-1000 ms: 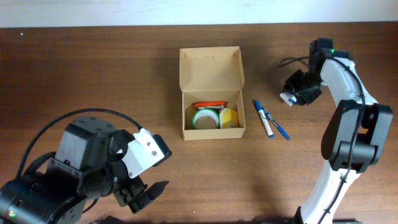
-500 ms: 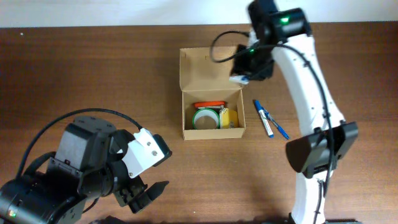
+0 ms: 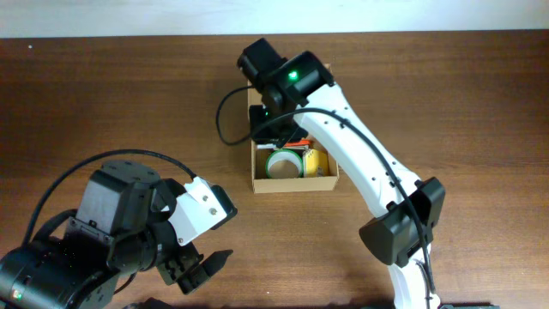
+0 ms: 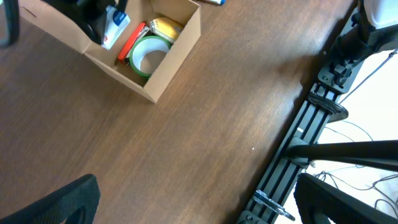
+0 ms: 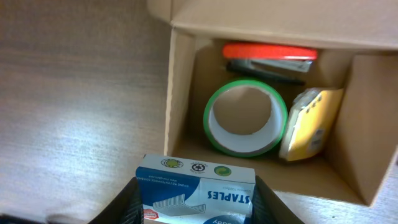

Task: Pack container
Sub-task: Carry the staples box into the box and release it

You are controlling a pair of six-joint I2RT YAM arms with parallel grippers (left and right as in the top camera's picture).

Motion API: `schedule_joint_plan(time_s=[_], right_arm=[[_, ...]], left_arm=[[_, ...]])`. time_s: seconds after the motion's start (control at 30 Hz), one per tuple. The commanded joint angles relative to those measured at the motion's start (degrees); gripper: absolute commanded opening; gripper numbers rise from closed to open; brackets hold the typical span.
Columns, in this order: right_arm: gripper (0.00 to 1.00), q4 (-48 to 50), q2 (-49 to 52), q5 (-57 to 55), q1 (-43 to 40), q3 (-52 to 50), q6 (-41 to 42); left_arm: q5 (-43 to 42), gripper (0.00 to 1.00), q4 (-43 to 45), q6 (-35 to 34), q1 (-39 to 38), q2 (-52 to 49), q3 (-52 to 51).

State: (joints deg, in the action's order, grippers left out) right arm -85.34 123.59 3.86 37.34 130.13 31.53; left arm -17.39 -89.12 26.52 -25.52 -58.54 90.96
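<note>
Left hand [image 3: 199, 270] stands fully spread and empty, well short of the cardboard box [image 3: 292, 182] at mid-bench [image 3: 129, 103], while right hand [image 5: 193, 208], part-closed, grips a staples packet [image 5: 199, 180] above its left side, tape roll [image 5: 247, 117], notepad [image 5: 311, 124] and stapler [image 5: 270, 56] inside.

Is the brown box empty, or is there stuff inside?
Not empty. The box holds a green tape roll, a red stapler and a yellow item.
</note>
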Motion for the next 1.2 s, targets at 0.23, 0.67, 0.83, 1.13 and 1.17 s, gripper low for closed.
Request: schedule_joint_plan(time_s=[0.23,0.67,0.83,1.13,1.17], right_arm=[[0.40,1.7,-1.0,-4.6,0.2,-5.0,0.0],[0.40,11.8,-1.0,-1.9,-1.4,-18.3,-1.0],[0.40,16.3,-1.0,-0.6,-1.4,-21.9,-0.8],[0.40,18.9,-1.0,1.4,-1.4,-24.6,0.4],[0.40,19.0,-1.0,0.7,-1.4,-24.6,0.5]], left_arm=[[-0.9,1.00,0.1,-0.1,0.3,0.1,0.0],[-0.9,1.00,0.1,-0.1,0.3,0.1,0.0],[-0.9,1.00,0.2,-0.1,0.3,0.1,0.0],[-0.8,1.00,0.1,-0.1,0.3,0.1,0.0],[-0.9,1.00,0.1,-0.1,0.3,0.1,0.0]])
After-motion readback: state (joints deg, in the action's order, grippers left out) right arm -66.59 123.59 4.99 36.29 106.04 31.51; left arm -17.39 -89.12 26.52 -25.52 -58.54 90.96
